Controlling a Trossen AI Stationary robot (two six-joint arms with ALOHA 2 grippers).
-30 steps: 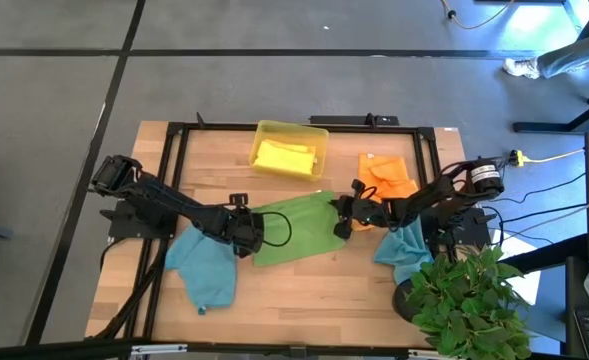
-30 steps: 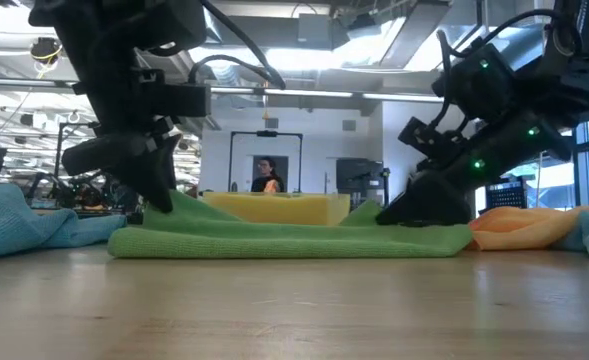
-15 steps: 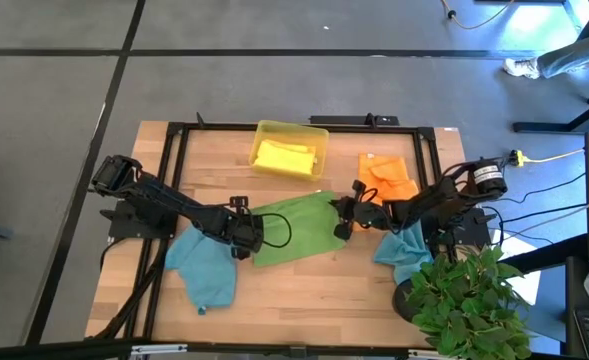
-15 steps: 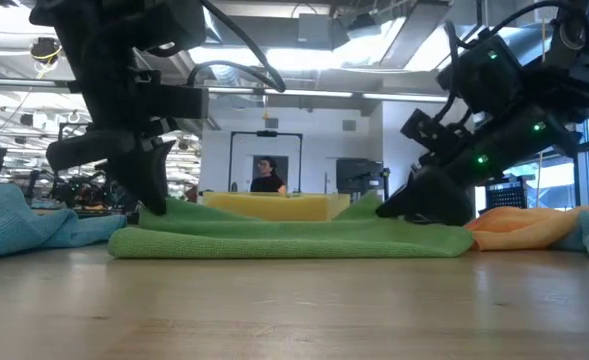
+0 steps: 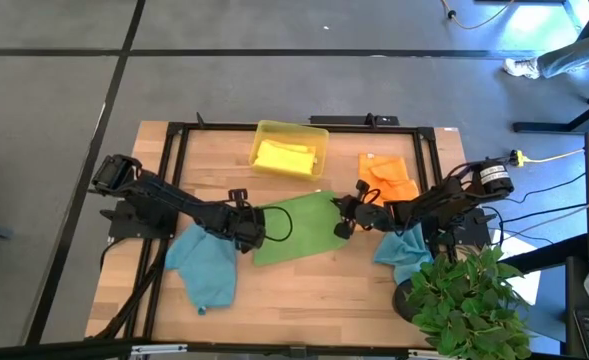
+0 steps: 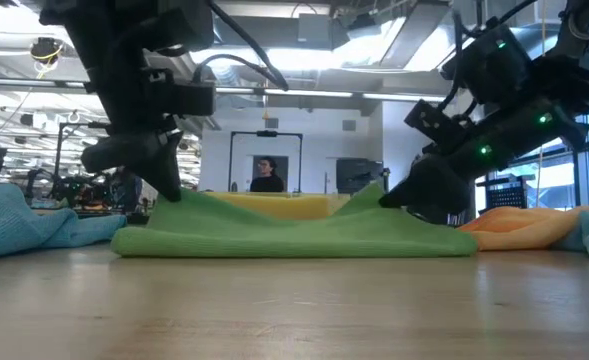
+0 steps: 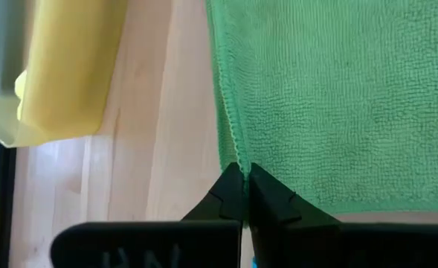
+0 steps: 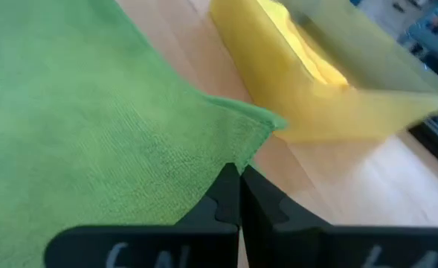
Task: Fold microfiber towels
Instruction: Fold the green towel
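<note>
The wooden table (image 5: 304,285) stands on grey floor; an office room with a person (image 6: 266,175) lies beyond. At its centre, the left gripper (image 7: 242,177) and right gripper (image 8: 236,174) each pinch the green towel (image 5: 296,228). No writing is legible.

The wooden table (image 5: 304,290) carries green (image 5: 299,230), orange (image 5: 387,176) and teal towels (image 5: 206,265) plus a yellow tray (image 5: 289,130).

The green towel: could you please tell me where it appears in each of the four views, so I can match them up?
High view: green towel at the table's middle, between the two arms.
Low view: flat strip across the centre, both far corners raised.
Left wrist view: fills the upper right, its edge pinched in the jaws.
Right wrist view: fills the left, a corner pinched.
Shared landmark: the yellow tray, just behind the towel.
</note>
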